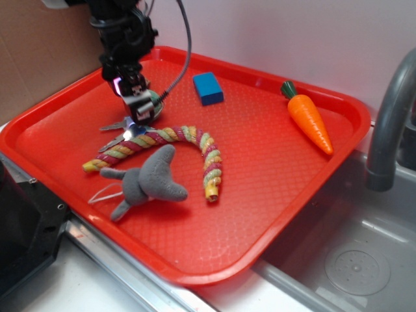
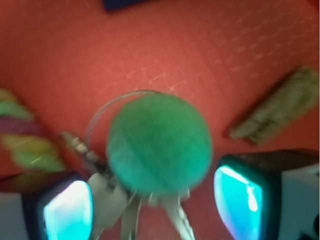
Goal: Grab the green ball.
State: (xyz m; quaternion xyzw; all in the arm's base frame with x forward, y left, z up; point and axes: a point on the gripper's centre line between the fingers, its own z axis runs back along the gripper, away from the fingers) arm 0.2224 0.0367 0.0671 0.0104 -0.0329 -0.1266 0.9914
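Green ball, exterior view: the green ball (image 1: pixel 153 99) lies on the red tray (image 1: pixel 273 188) at upper left of the frame, mostly hidden behind the gripper (image 1: pixel 138 112), which stands right over it.
Gripper, exterior view: pointing down onto the ball; how far apart the jaws stand cannot be told from here.
Keys, exterior view: metal keys (image 1: pixel 117 133) fan out at lower left of the gripper, touching the twisted rope toy (image 1: pixel 170 144).
Other things, exterior view: grey plush elephant (image 1: pixel 146 181) below the rope, blue block (image 1: pixel 208 88) at upper middle, toy carrot (image 1: pixel 311 118) at upper right, grey faucet (image 1: pixel 390 110) at the right edge.
Green ball, wrist view: the blurred ball (image 2: pixel 159 144) fills the frame's middle, with a wire ring (image 2: pixel 102 111) behind it and keys (image 2: pixel 125 212) hanging below.
Jaws, wrist view: wide, one fingertip (image 2: pixel 67 212) at lower left and the other at lower right, neither touching the ball.
Bark-like piece, wrist view: brown piece (image 2: pixel 277 105) at right, apart from the ball.
Risk: the left finger sits over the keys, so closing could pinch metal and squeeze the ball out; a round ball may also roll forward out of the jaws if they close behind its middle.
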